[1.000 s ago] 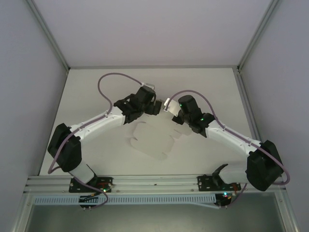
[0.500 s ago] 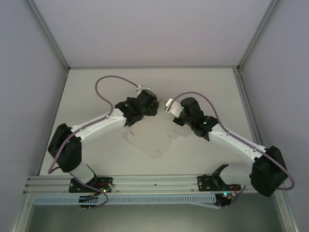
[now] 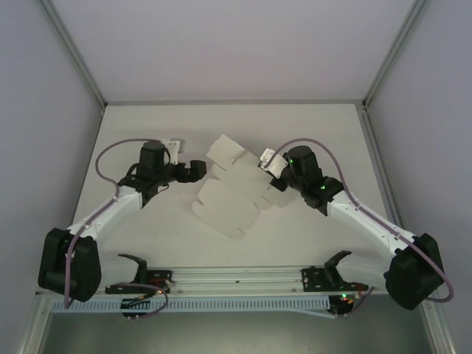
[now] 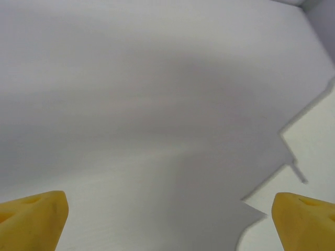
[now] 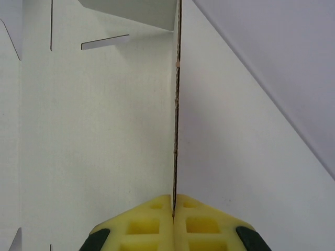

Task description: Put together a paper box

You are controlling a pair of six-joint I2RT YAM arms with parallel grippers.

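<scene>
Right claw [image 5: 174, 206] pinching paper box [image 5: 99, 130] edge, left claw [image 4: 167, 222] wide, empty

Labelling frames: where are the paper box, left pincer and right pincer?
paper box [image 3: 227, 203]: top view, sheet's middle panel.
left pincer [image 4: 167, 222]: left wrist view, between yellow fingertips.
right pincer [image 5: 174, 209]: right wrist view, where pads meet.

I see far strip of table [image 3: 236, 122] bare, passable. Centre blocked by paper box [image 3: 225, 203] sheet, far flap raised, pinched by right gripper [image 3: 267, 164]. Left gripper [image 3: 198, 169] crowds its left edge.
</scene>
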